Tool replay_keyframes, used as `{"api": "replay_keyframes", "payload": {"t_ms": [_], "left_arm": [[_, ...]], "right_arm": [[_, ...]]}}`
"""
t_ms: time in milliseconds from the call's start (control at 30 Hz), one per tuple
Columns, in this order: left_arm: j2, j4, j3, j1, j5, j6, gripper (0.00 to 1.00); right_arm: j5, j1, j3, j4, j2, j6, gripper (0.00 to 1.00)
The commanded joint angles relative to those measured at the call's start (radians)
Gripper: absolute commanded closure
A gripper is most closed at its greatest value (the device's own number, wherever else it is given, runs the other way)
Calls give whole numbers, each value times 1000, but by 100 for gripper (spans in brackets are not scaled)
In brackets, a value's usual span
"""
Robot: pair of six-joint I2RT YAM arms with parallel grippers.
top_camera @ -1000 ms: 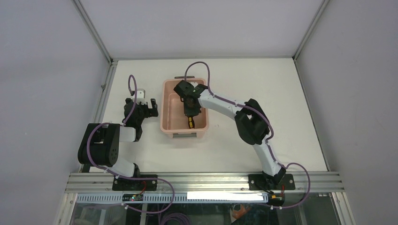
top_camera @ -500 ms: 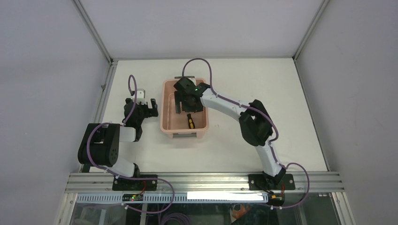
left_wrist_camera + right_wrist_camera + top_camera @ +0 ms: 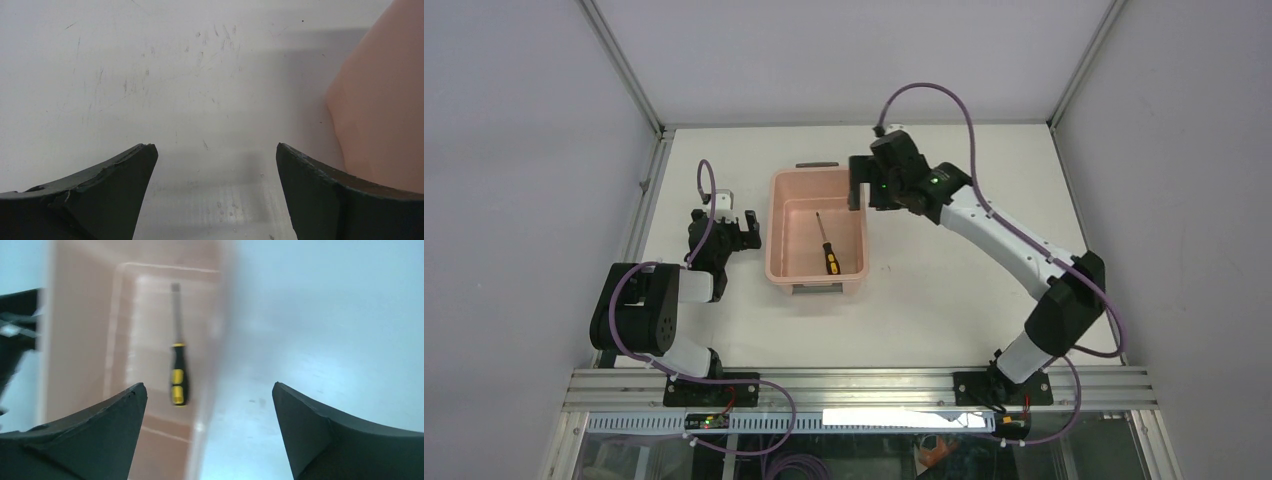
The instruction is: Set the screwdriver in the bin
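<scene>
The screwdriver [image 3: 827,248], yellow-and-black handle and thin dark shaft, lies flat on the floor of the pale pink bin [image 3: 773,232], handle toward the near end. In the right wrist view the screwdriver [image 3: 178,376] shows free inside the bin [image 3: 80,340]. My right gripper [image 3: 860,190] hovers over the bin's far right rim, open and empty; in its own view the right gripper [image 3: 208,385] straddles the bin's right wall. My left gripper [image 3: 742,232] rests open on the table left of the bin, with nothing between the jaws of the left gripper [image 3: 215,147].
The white table [image 3: 944,290] carries only the bin. A corner of the bin [image 3: 380,110] shows at the right of the left wrist view. Grey walls and an aluminium frame [image 3: 629,75] enclose the table on three sides.
My right gripper opened and let go of the screwdriver, which now lies in the bin. The right arm then rose and pulled back to the bin's far right rim. The left arm stayed put.
</scene>
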Motion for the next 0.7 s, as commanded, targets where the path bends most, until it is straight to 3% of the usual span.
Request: {"api": "replay_keyframes", "payload": {"t_ms": [0, 200, 267, 667], "left_arm": [[-22, 27, 12, -7, 10, -17, 1], [-22, 27, 12, -6, 10, -17, 1], [-21, 27, 12, -6, 10, -17, 1], [-21, 27, 12, -7, 11, -17, 1]], "right_arm": [[127, -125, -165, 18, -171, -18, 1], [199, -260, -368, 62, -399, -70, 1], [264, -271, -425, 76, -451, -76, 1], [288, -276, -731, 71, -575, -1, 1]]}}
